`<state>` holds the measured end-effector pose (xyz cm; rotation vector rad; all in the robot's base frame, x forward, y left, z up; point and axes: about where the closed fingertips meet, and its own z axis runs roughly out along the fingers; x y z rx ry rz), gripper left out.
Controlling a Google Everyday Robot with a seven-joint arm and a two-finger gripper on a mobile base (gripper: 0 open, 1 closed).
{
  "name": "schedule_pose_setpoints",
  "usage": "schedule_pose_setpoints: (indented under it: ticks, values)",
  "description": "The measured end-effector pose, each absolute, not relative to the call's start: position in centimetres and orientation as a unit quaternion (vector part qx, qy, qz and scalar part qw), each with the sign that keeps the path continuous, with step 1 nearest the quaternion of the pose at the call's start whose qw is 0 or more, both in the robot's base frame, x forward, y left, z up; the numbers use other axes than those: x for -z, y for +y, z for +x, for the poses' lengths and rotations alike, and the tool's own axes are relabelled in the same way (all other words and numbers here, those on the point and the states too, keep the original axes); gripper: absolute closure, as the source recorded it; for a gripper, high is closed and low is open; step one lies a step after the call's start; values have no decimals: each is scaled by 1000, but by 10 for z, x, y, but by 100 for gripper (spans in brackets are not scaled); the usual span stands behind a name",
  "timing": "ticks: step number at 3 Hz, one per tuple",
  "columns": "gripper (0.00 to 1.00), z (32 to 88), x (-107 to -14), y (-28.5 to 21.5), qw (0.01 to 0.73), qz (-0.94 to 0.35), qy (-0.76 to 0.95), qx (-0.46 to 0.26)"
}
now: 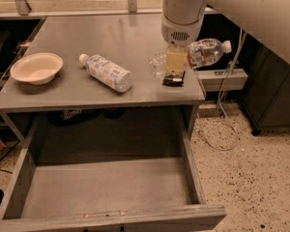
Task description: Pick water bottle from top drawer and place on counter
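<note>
1. While the top drawer point(106, 187) stands pulled out below with its grey floor bare, the camera view shows the water bottle point(205, 52) held up above the desk. The pick looks done, and placing is the step in hand.
2. The hand point(174, 75) hangs under the white arm point(183, 13) at the front right corner of the desk point(116, 37), its fingers closed around the bottle's clear middle.
3. The bottle lies sideways in that grip. Its clear base end is over the desk, while its labelled shoulder and white cap reach past the desk's right edge.
4. The dark thing below the hand lies on the desk surface, and the bottle itself is held clear above it.
5. Further left on the desk lie a second bottle point(108, 73), on its side with a large white-blue label, and a pale bowl point(37, 67), both apart from the hand.
6. The next move, as I judge it, calls for shifting the bottle inward until its whole length is over the desk, then lowering it to the surface. Only then should the fingers part and the hand lift clear, because a round bottle let go at this edge could roll off.
</note>
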<state>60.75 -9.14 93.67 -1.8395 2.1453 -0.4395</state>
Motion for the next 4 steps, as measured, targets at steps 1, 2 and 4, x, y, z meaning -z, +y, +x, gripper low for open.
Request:
schedule_pose_setpoints:
  ticks: [1,2,4]
  values:
    - [100,628,-937,-85,151,-640,740,139]
    - [100,660,-945,-75,162,-651,729,135]
    - [100,713,-958,-37,170,-687,694,129]
